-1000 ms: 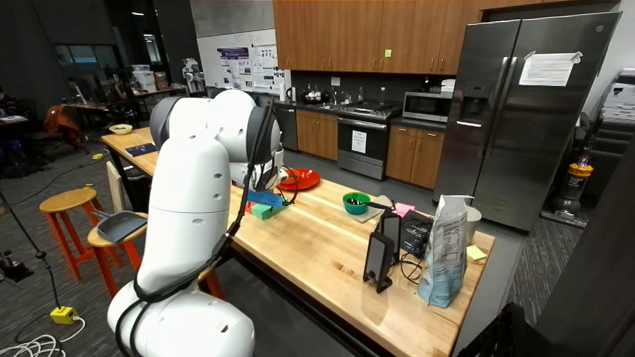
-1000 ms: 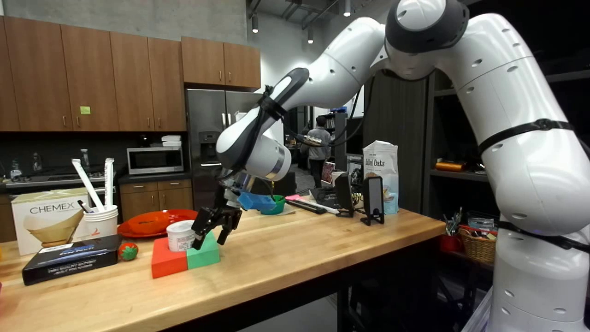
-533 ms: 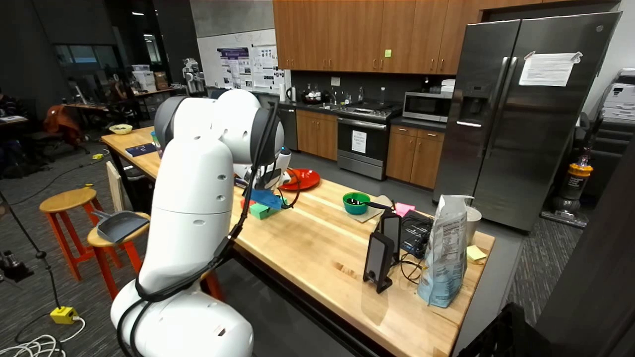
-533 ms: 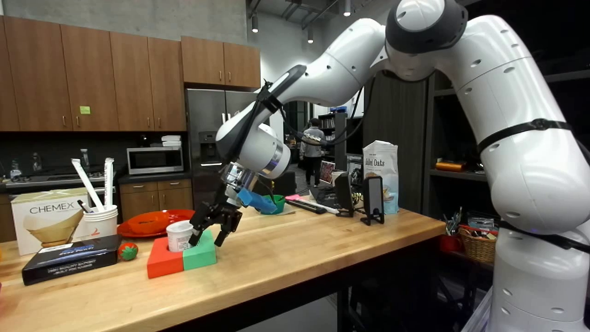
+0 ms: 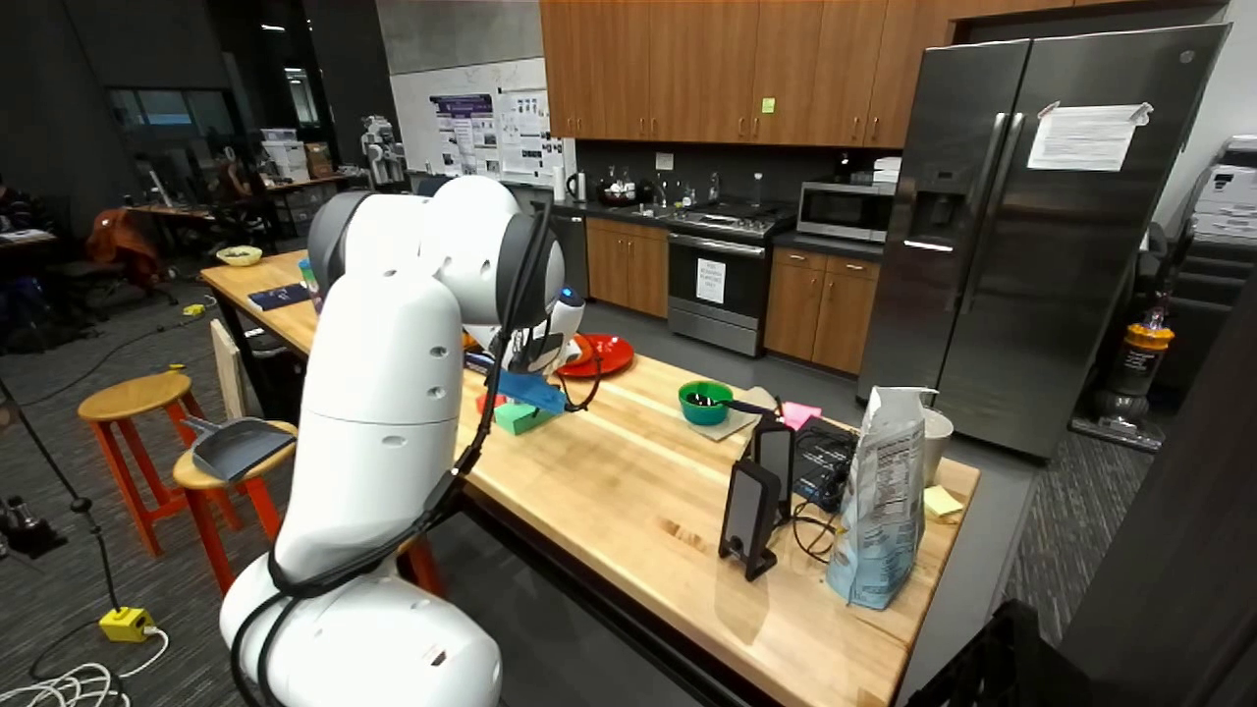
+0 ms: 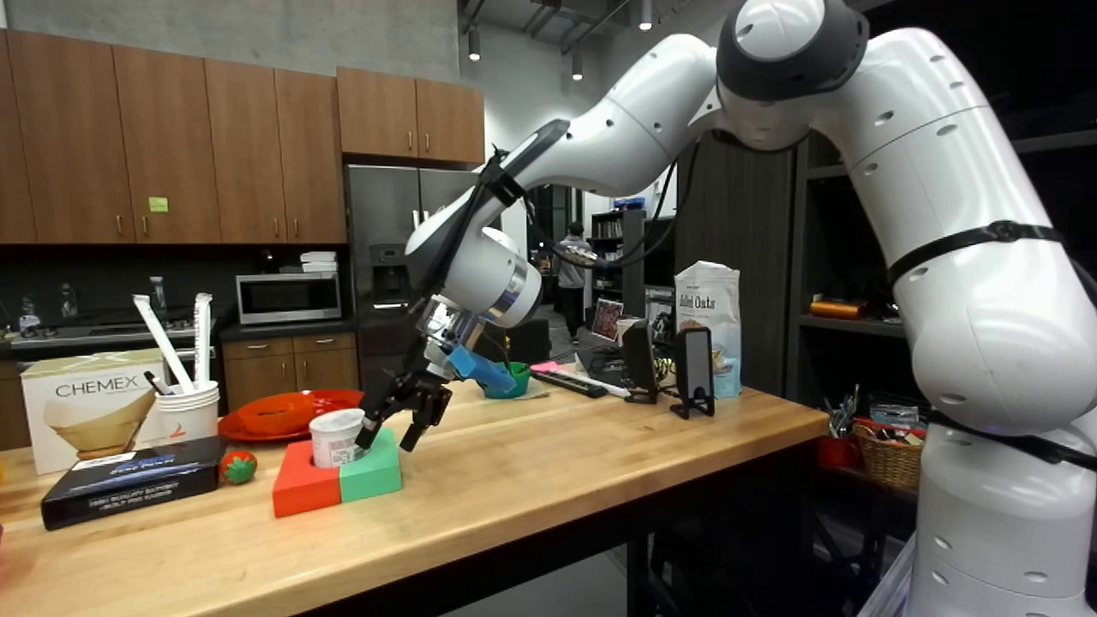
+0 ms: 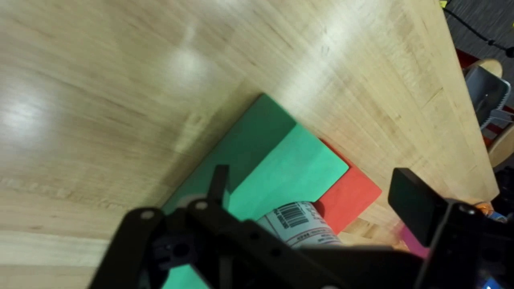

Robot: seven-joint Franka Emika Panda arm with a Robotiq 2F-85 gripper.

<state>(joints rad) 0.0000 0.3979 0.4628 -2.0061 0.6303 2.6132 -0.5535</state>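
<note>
My gripper [image 6: 387, 439] hangs tilted just above a green block [image 6: 373, 467], fingers spread wide with nothing between them. Right against the green block lies a red block [image 6: 307, 484]. A white tub [image 6: 332, 439] with a printed label stands upright in the hollow where the two blocks meet. In that exterior view one fingertip overlaps the tub's edge; whether they touch I cannot tell. From the wrist, the green block [image 7: 289, 168], red block [image 7: 349, 196] and tub's barcode [image 7: 293, 216] show below the open fingers, the tub partly hidden by the gripper. A blue piece [image 5: 530, 391] is fixed to the wrist.
Behind the blocks are red plates [image 6: 283, 411]. A strawberry [image 6: 238, 467], a black box [image 6: 133, 482], a cup with white sticks [image 6: 188, 411] and a Chemex box [image 6: 90, 407] stand beside them. Farther along the table are a green bowl [image 5: 705, 403], speakers [image 5: 751, 511] and an oats bag [image 5: 879, 501].
The gripper has shifted slightly and risen a little, its wrist tilting. The red and green blocks have slid a short way left in an exterior view. The fingers stay spread.
</note>
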